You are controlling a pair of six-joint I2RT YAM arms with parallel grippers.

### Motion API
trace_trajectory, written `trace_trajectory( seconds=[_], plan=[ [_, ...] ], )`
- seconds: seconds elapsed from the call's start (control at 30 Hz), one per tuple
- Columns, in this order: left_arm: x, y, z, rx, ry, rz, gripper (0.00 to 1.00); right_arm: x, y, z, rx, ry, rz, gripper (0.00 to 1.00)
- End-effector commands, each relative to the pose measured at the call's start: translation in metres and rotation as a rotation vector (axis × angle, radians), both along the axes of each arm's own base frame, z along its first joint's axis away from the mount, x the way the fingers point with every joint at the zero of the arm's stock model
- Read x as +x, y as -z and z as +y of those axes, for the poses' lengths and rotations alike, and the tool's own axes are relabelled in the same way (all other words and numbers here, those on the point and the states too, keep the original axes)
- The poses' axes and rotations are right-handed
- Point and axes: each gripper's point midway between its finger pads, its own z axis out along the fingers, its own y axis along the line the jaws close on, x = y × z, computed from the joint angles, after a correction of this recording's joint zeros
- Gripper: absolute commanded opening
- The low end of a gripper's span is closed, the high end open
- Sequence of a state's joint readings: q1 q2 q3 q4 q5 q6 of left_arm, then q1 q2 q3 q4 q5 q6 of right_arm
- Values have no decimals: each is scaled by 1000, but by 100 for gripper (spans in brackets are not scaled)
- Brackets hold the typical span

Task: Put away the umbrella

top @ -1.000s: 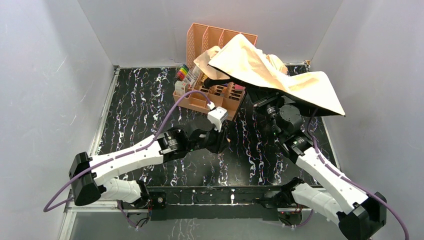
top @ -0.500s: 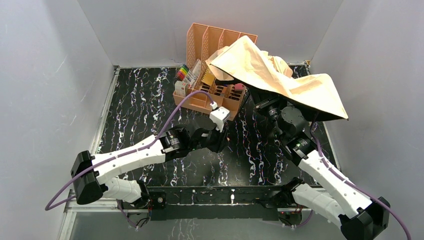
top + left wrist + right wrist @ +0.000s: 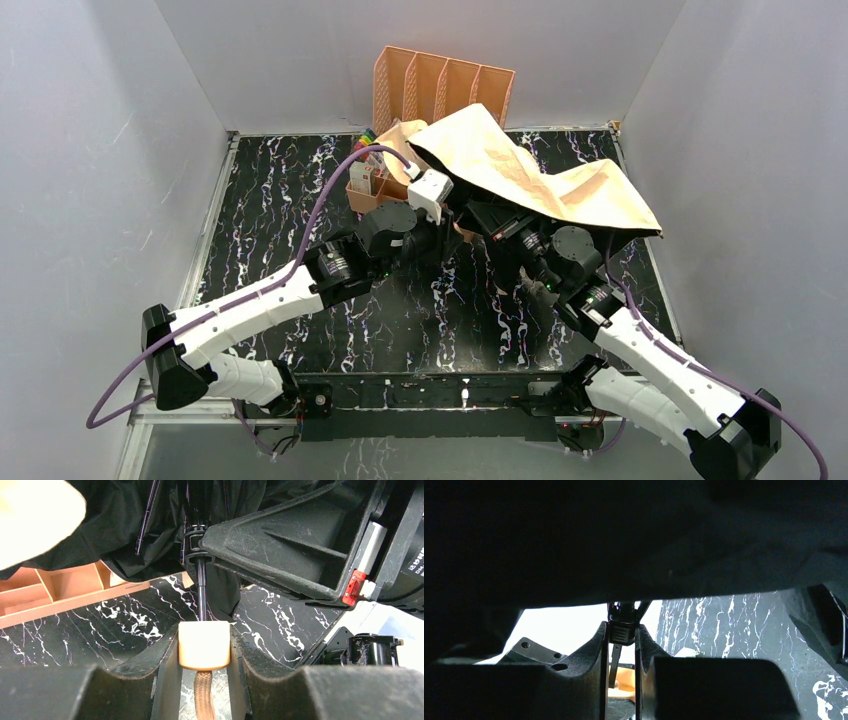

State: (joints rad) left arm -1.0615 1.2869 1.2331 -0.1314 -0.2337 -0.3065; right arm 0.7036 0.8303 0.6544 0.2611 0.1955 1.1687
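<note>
The umbrella's tan canopy (image 3: 530,180) hangs half-collapsed over the middle back of the table, and its black underside (image 3: 150,525) fills the top of the left wrist view. My left gripper (image 3: 204,647) is shut on the umbrella's short cream handle (image 3: 204,642), with a braided strap hanging below. The thin black shaft (image 3: 201,587) runs from the handle to the runner (image 3: 622,630). My right gripper (image 3: 621,635) is shut on that runner under the canopy. In the top view, the left gripper (image 3: 447,232) and the right gripper (image 3: 490,222) sit close together, partly hidden by the fabric.
A peach file organizer (image 3: 440,85) stands at the back wall; its low front tray (image 3: 362,192) is partly covered by the canopy. Coloured pens (image 3: 365,137) poke up at its left. Grey walls close in the black marbled table (image 3: 270,220) on three sides.
The canopy has sunk and shifted left and toward me, now draping the organizer's front. The left wrist reached farther back, the right moved left, and the two grippers came closer together.
</note>
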Motion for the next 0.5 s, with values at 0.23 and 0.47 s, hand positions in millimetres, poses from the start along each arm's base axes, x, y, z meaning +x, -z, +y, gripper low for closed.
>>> trace_trajectory(
  seconds=[0.23,0.47],
  plan=[
    [13,-98,-7,-265,-42,-185,0,-25,30,33,-105,-194,50,0],
    [26,-100,-16,-230,-66,-214,0,-37,21,42,-108,-197,33,0]
  ],
)
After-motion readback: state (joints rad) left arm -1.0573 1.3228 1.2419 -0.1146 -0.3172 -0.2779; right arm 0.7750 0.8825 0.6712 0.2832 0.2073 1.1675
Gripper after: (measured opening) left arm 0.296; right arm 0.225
